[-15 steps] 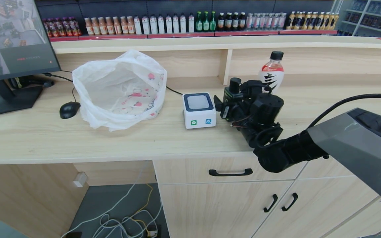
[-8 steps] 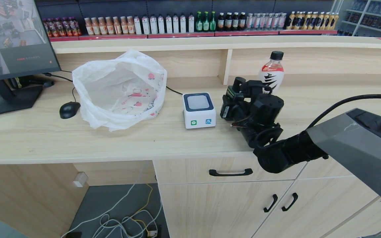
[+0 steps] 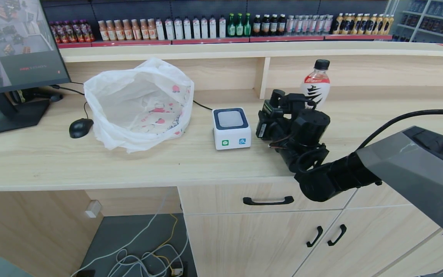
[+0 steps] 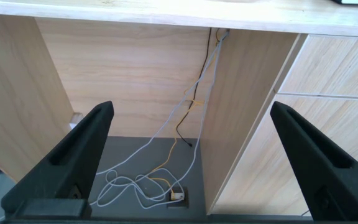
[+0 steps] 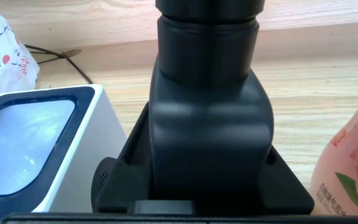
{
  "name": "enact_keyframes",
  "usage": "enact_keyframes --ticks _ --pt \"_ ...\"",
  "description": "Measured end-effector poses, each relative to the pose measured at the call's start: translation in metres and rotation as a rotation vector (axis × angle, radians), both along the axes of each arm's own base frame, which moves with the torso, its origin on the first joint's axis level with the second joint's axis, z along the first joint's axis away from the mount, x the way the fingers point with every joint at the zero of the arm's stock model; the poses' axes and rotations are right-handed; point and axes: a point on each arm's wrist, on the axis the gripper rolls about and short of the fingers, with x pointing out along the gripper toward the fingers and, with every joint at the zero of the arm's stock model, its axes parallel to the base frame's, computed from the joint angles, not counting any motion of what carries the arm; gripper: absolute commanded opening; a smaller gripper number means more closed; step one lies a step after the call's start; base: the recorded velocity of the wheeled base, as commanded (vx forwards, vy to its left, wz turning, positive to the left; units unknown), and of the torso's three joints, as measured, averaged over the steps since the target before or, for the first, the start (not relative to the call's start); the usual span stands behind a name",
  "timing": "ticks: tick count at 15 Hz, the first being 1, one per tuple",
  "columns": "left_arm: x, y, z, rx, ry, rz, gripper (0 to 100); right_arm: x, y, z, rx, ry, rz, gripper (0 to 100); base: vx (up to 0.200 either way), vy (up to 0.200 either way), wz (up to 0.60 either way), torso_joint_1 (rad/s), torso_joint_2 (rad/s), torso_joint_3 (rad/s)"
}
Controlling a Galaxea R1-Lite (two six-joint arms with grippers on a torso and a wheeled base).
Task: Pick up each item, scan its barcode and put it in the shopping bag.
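On the counter, one bottle stood near the back wall, and one scanner beside one shopping bag. Right gripper hung between scanner and bottle, grip indiscernible; left gripper, fingers wide apart, was in front of the counter, a little higher than its top.

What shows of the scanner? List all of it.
The scanner is a small white box, plastic by its look, with a dark frame around a pale glossy window on top and green and blue icons on its front. It stands upright on the wooden counter, right of the bag, apart from it; nothing lies on it.
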Motion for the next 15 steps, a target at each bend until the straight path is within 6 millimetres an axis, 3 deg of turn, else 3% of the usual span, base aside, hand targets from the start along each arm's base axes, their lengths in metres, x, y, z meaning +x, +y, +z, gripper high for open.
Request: enact_keyframes --ticks 7,11,15 --pt "0.0 0.0 0.0 0.0 0.0 0.0 100 -0.022 0.012 0.03 -0.001 -0.061 0.043 0 0.0 0.0 0.0 0.0 0.0 0.0" --pt "0.0 0.0 0.0 0.0 0.0 0.0 100 -0.056 0.015 0.053 0.001 -0.08 0.091 0 0.0 0.0 0.0 0.0 0.0 0.0" --pt "0.0 0.0 0.0 0.0 0.0 0.0 100 -0.105 0.005 0.064 -0.015 -0.08 0.138 0 0.0 0.0 0.0 0.0 0.0 0.0"
